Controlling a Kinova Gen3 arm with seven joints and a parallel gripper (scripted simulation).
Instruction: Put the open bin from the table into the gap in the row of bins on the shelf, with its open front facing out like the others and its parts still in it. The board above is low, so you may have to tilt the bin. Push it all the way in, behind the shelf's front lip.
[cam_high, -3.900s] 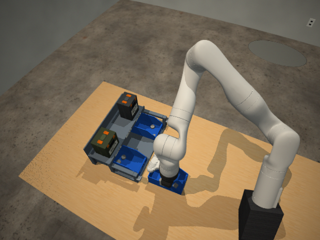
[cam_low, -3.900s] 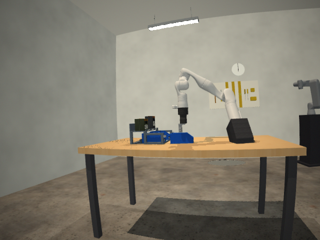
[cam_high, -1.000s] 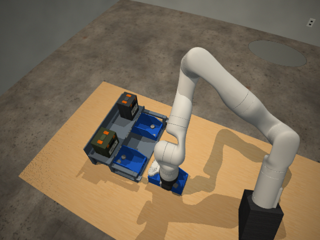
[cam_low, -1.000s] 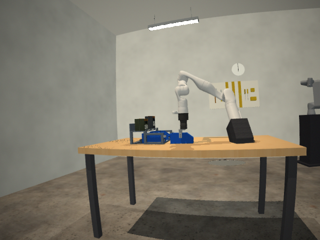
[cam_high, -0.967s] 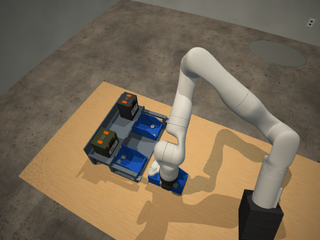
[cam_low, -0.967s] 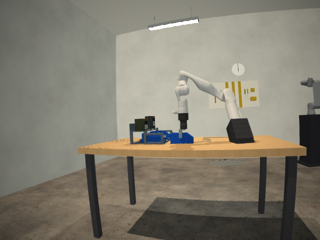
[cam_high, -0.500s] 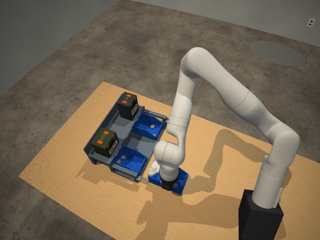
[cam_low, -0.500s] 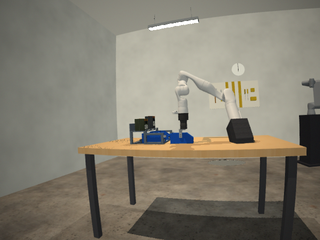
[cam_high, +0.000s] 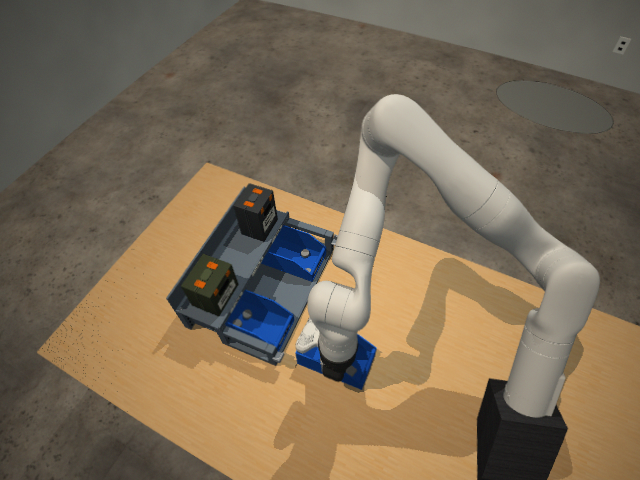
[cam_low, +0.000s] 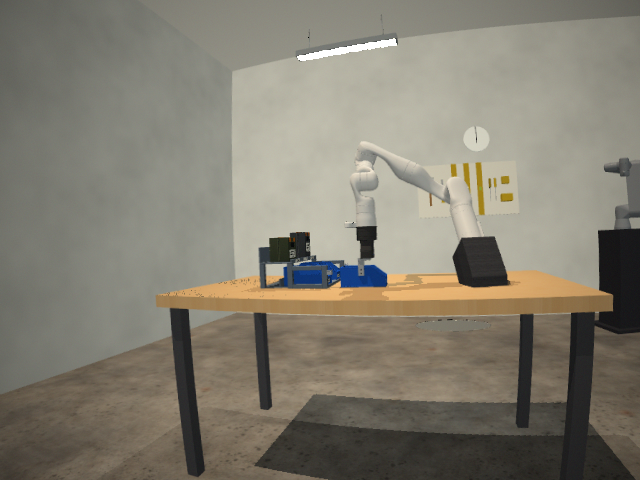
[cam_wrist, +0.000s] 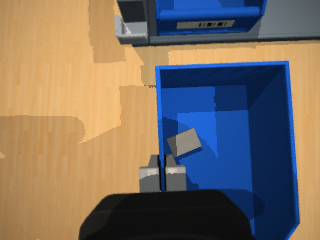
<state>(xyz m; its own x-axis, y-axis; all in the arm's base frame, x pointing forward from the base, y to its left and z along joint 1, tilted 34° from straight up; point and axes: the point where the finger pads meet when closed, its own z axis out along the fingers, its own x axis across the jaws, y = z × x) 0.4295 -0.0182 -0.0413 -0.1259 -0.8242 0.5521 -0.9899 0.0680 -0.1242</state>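
Observation:
The blue open bin (cam_wrist: 227, 145) stands on the table in front of the shelf; it also shows in the top view (cam_high: 338, 361) and the exterior view (cam_low: 363, 276). A grey part (cam_wrist: 184, 142) lies inside it. My gripper (cam_wrist: 162, 166) points straight down and is shut on the bin's left side wall, one finger inside and one outside. The grey shelf (cam_high: 248, 273) holds two blue bins (cam_high: 295, 252) (cam_high: 259, 318) with a gap (cam_high: 276, 285) between them.
Two dark boxes (cam_high: 254, 211) (cam_high: 210, 284) stand on the shelf's upper board. The front of a shelved bin with a label (cam_wrist: 207, 15) lies just ahead of the open bin in the wrist view. The arm's black base (cam_high: 519, 436) stands at the table's right.

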